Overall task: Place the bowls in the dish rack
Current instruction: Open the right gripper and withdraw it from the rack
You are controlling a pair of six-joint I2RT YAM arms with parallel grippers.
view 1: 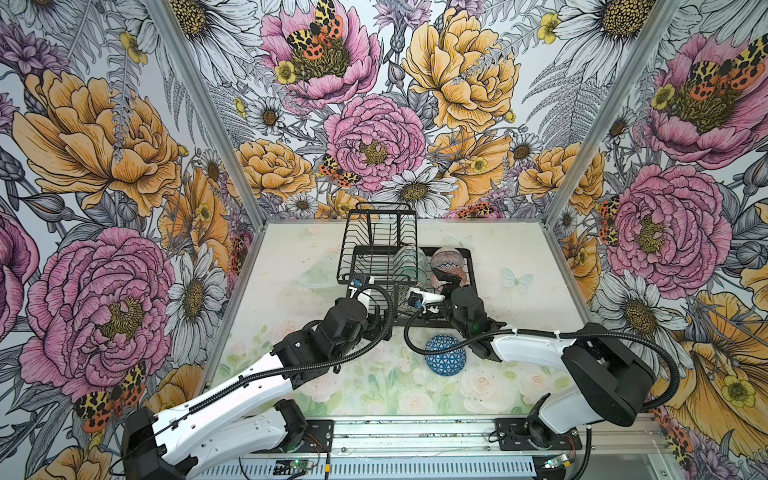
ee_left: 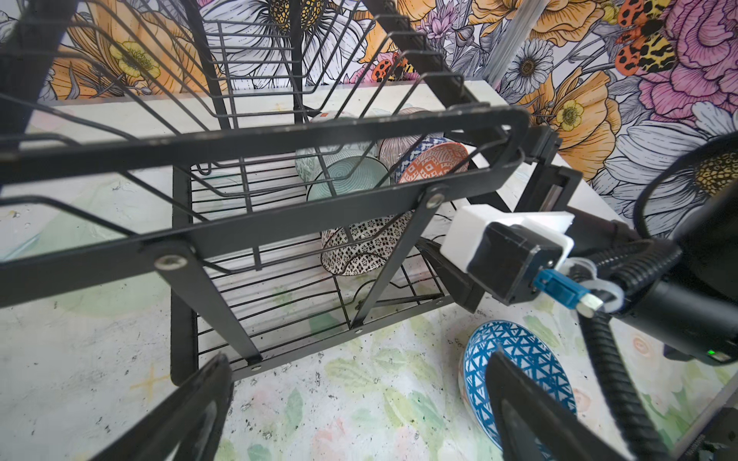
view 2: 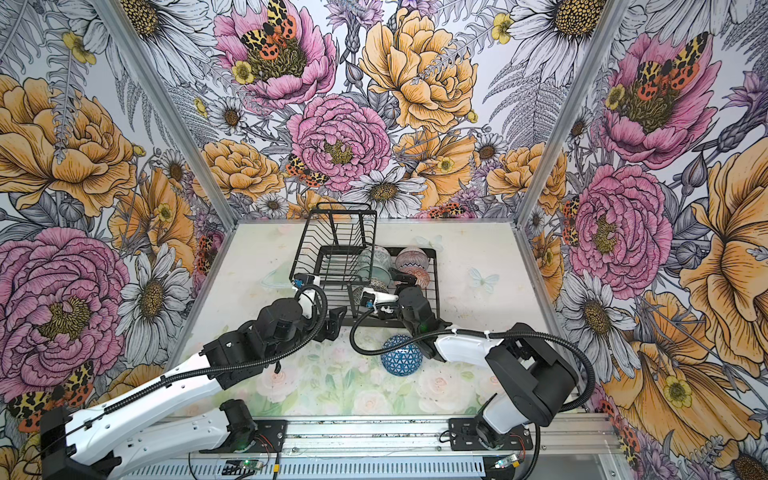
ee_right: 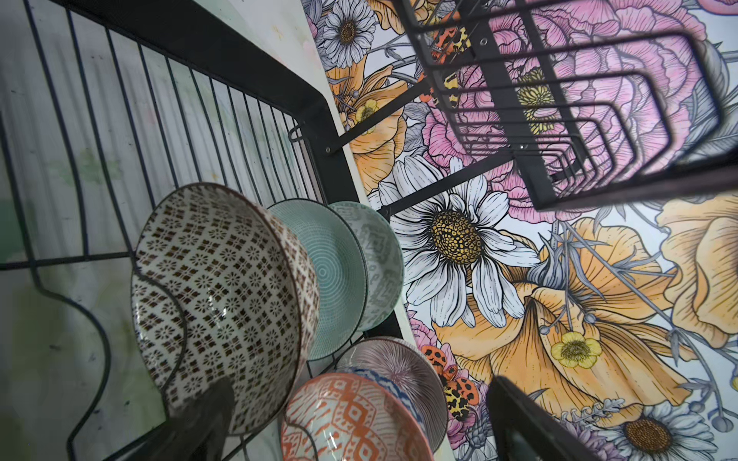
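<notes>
Bowl (ee_left: 519,337) lies near left pincer (ee_left: 359,383).

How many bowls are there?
6. Five stand in the dish rack: mosaic bowl, teal bowl, grey-green bowl, pink bowl, orange bowl. The blue bowl lies on the table before the rack.

Blue-triangled bowl (view 1: 445,355); seemingly pink-ribbed bowl (ee_right: 399,365).
</notes>
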